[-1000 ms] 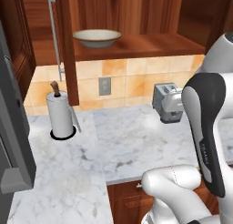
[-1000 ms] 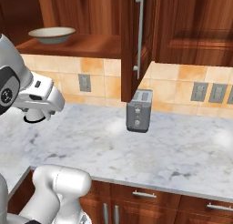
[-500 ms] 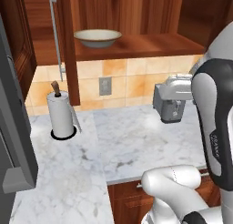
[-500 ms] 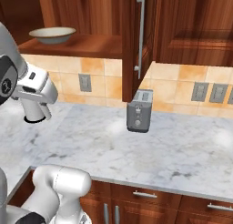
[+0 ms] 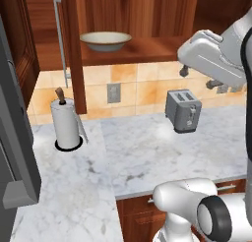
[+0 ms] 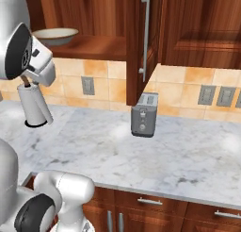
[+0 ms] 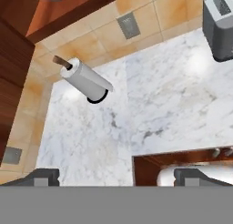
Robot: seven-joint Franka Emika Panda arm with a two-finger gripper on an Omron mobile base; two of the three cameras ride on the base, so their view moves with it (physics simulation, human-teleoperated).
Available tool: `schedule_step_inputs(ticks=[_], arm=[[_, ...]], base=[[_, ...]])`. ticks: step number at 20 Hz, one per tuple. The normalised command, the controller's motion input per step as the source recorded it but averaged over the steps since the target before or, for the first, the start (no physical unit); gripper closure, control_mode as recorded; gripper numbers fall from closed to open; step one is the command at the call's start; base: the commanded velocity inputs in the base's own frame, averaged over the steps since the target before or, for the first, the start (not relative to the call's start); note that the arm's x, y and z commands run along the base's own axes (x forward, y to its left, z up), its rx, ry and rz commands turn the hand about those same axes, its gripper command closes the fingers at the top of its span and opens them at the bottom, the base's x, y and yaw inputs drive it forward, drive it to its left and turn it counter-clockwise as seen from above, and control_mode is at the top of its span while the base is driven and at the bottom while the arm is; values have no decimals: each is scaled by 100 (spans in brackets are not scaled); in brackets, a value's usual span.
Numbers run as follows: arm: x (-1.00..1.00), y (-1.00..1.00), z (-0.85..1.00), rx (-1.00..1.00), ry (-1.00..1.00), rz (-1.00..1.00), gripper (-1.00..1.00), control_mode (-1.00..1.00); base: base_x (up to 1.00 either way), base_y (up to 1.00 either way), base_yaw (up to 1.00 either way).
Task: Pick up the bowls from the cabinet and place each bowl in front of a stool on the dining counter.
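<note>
Left base view: a wide, shallow cream bowl with a thin brown rim (image 5: pixel 106 40) sits on the inner shelf of the reddish-brown wooden wall cabinet (image 5: pixel 142 46), whose tall door (image 5: pixel 73 49) stands open. Below, on the white grey-veined marble counter (image 5: pixel 147 152), a white paper towel roll on a dark base (image 5: pixel 66 124) stands at the left and a grey two-slot toaster (image 5: pixel 183 109) at the right (well apart).

Right base view: the bowl (image 6: pixel 55 36) rests on the same shelf, the toaster (image 6: pixel 144 115) below the door's silver handle (image 6: pixel 145 33).

Hand view: the gripper (image 7: pixel 116 176) looks down at the counter, its dark fingertips (image 7: pixel 42 176) spread wide apart with nothing between them.
</note>
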Motion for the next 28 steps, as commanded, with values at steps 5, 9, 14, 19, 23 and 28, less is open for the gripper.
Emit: schedule_step_inputs(ticks=[5, 9, 14, 19, 23, 28], arm=[[50, 19, 27, 10, 0, -12, -100, -100], [61, 11, 28, 9, 1, -13, -100, -100], [55, 7, 15, 5, 4, -7, -100, -100], [63, 23, 0, 0, 0, -3, -100, -100], [54, 11, 0, 8, 0, -5, -100, -100], [46, 15, -9, 14, 0, -7, -100, -100]], base=[[0, 0, 0], [0, 0, 0], [0, 0, 0], [0, 0, 0], [0, 0, 0], [0, 0, 0]])
